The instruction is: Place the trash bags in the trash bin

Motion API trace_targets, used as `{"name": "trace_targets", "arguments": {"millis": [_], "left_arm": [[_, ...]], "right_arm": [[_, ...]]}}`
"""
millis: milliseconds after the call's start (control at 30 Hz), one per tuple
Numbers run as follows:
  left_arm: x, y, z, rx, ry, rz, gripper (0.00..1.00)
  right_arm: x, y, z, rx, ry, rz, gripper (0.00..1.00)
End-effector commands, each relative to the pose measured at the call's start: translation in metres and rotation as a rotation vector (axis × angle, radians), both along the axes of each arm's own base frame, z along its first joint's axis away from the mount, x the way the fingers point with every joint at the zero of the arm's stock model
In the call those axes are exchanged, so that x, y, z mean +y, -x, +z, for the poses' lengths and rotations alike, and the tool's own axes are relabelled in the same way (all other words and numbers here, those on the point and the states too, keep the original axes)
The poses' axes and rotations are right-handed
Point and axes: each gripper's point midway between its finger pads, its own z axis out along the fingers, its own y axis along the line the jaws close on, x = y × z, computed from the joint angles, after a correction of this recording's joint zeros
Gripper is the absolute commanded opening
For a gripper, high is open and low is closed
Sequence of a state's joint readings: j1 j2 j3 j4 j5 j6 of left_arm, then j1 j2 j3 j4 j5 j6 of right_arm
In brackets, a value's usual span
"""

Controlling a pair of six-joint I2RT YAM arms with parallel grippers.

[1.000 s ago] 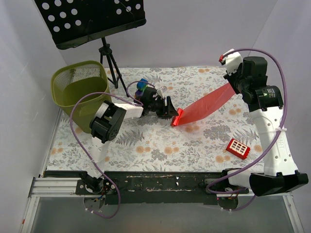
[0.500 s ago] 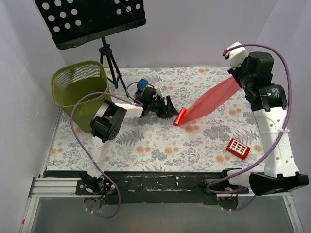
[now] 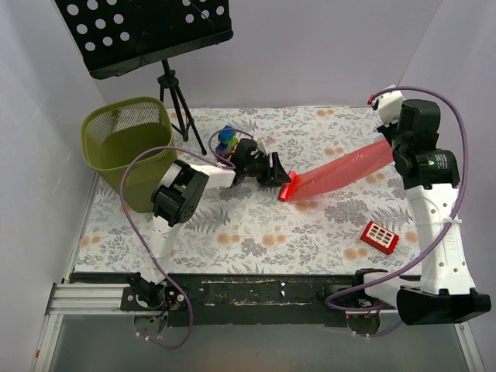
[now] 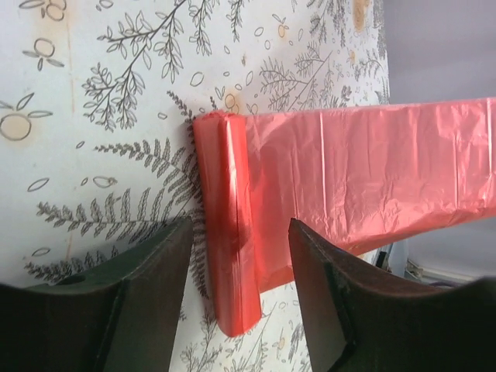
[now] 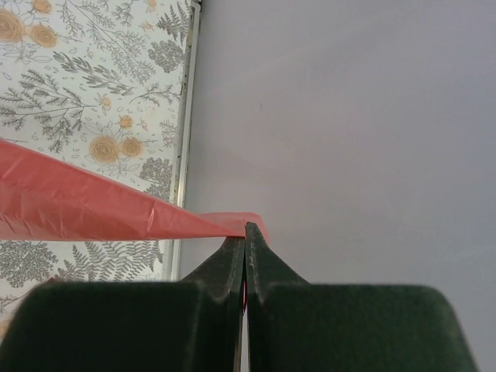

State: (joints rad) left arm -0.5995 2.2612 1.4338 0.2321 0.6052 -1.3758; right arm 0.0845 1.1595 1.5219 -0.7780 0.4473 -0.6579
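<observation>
Item: thin translucent red-pink plastic trash bags, one strip stretched taut from a tight flat roll. The long axis runs from the roll at mid surface up and rightward to the right tool, which is clamped on the strip's far corner, well above the surface. Left tool: jaws wide, straddling the roll's end, with a gap on either side. Olive-green mesh plastic trash bin: far left, well apart from the roll and beyond the left arm, which is the nearer one. Unclear: whether the roll rests on the surface or hangs just above it. The bin's near wall is partly hidden behind the left arm.
</observation>
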Motion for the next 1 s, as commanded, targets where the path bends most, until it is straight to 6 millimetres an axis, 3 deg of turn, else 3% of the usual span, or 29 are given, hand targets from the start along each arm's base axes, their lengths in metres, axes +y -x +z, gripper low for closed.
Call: {"name": "trace_targets", "arguments": {"millis": [0,233,300,400,433,533,600,700,767,833,867,967], "left_arm": [[0.014,0.018,-0.072,0.091,-0.223,0.046,0.51],[0.025,0.026,-0.107,0.065,-0.414,0.085,0.37],[0.030,0.032,-0.114,0.073,-0.438,0.080,0.19],[0.043,0.031,-0.101,0.063,-0.466,0.119,0.01],[0.050,0.029,-0.089,0.052,-0.467,0.147,0.00],[0.081,0.030,-0.055,0.066,-0.455,0.275,0.00],[0.106,0.038,-0.039,0.098,-0.448,0.364,0.00],[0.139,0.063,-0.031,0.179,-0.451,0.464,0.00],[0.153,0.082,-0.028,0.223,-0.439,0.509,0.00],[0.170,0.105,-0.040,0.294,-0.430,0.549,0.18],[0.174,0.107,-0.040,0.302,-0.412,0.569,0.33],[0.184,0.111,-0.042,0.325,-0.353,0.583,0.45]], "right_arm": [[-0.003,0.004,0.009,-0.034,-0.006,-0.021,0.01],[0.004,0.001,-0.003,-0.015,-0.034,0.008,0.01],[0.007,0.000,-0.007,-0.007,-0.045,0.017,0.01],[0.017,-0.005,-0.012,-0.009,-0.073,0.074,0.01],[0.023,-0.008,-0.014,-0.009,-0.086,0.108,0.01],[0.053,-0.016,-0.025,0.012,-0.158,0.267,0.01],[0.085,-0.021,-0.033,0.044,-0.227,0.431,0.01],[0.117,-0.034,-0.038,0.079,-0.291,0.558,0.01],[0.130,-0.047,-0.028,0.074,-0.304,0.587,0.01],[0.138,-0.057,-0.024,0.081,-0.315,0.606,0.01],[0.141,-0.061,-0.021,0.082,-0.316,0.613,0.01],[0.148,-0.067,-0.016,0.097,-0.297,0.637,0.01]]}}
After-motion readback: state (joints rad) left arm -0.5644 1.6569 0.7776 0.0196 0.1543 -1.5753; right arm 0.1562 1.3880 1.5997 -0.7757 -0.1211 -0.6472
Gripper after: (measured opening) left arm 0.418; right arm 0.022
